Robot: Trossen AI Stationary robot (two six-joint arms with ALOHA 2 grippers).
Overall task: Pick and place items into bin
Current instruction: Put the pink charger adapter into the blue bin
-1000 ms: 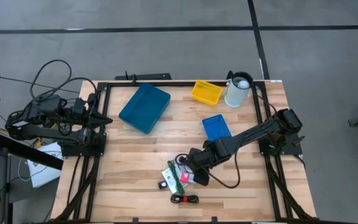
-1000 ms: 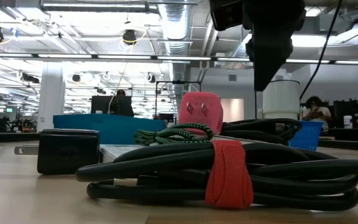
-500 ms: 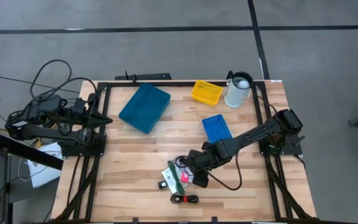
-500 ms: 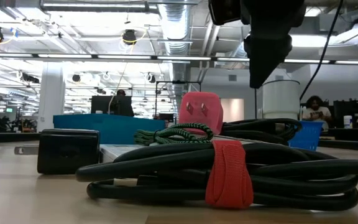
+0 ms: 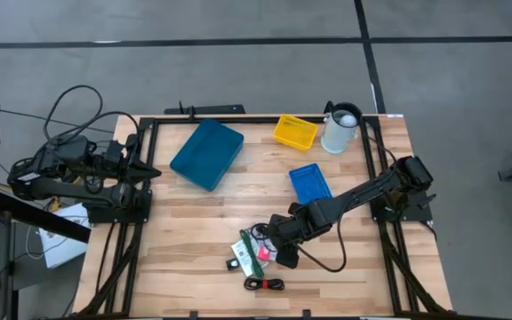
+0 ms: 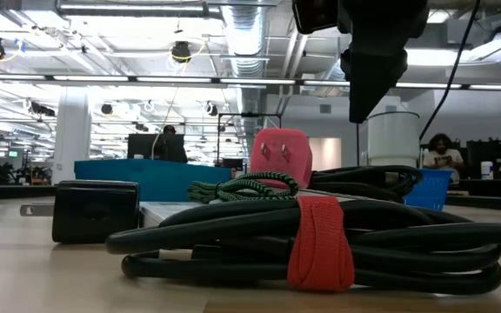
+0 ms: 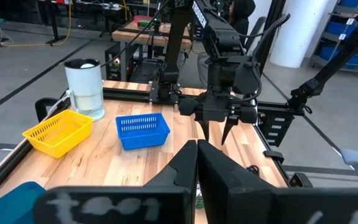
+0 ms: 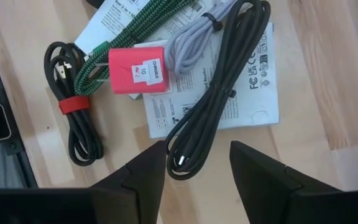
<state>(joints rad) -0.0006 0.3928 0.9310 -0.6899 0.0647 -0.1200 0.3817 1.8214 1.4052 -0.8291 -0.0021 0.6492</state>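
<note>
Hovering right gripper [image 8: 194, 163], parted above black cord [image 8: 213, 93]

The red-pink plug [image 8: 138, 70] has a label reading "10".

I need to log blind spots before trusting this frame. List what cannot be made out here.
- Card text: right wrist view, too small, partly under the black cable.
- Blue bin contents: low view, its wall hides them.
- Right gripper: high view, fingers too small to tell apart.
- Black charger: low view shows one side only.
- Left gripper: its own view shows just the tips.
</note>
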